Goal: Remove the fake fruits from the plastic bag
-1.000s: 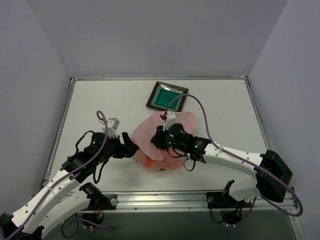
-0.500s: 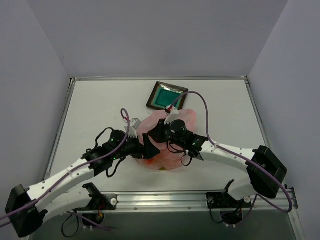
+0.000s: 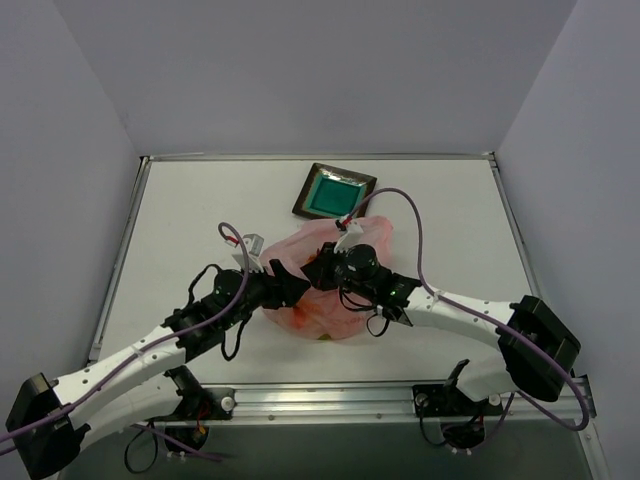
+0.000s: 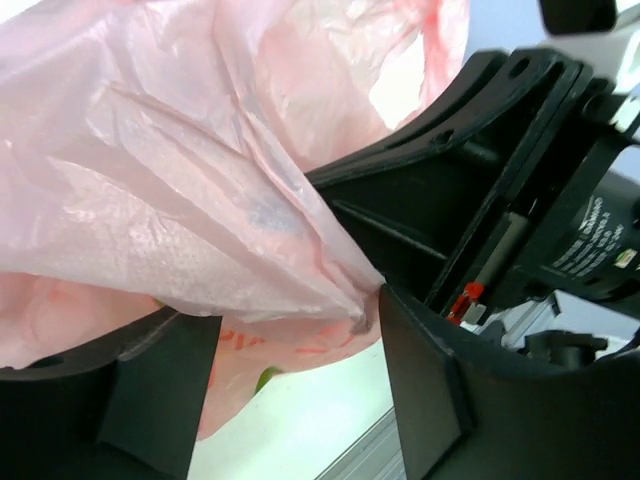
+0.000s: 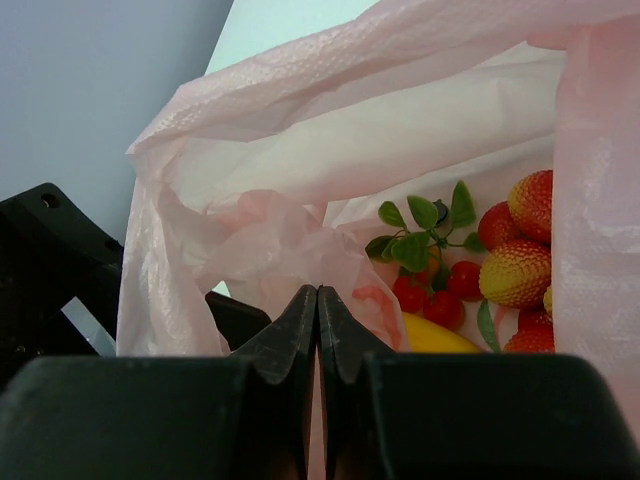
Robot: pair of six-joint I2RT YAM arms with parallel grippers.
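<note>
The pink plastic bag (image 3: pixel 318 310) lies crumpled mid-table. My right gripper (image 3: pixel 320 272) is shut on nothing, its bare tips in the bag's mouth. Inside, the right wrist view shows red-yellow berries (image 5: pixel 520 270), small red pieces (image 5: pixel 440 290) with green leaves (image 5: pixel 425 225), and a yellow mango (image 5: pixel 435 337). My left gripper (image 3: pixel 290 286) is open at the bag's left edge. Bag film (image 4: pixel 200 180) drapes between its spread fingers (image 4: pixel 430 390), and the right gripper's black body (image 4: pixel 480 180) is just beyond. No orange shows.
A square dark-rimmed teal plate (image 3: pixel 334 192) sits at the back behind the bag. Both arms meet over the bag at close quarters. The metal rail of the table's near edge (image 3: pixel 330 398) runs below it.
My left arm swung right to the bag's left edge, then eased slightly back. My right gripper stayed shut and empty, shifting a little.
</note>
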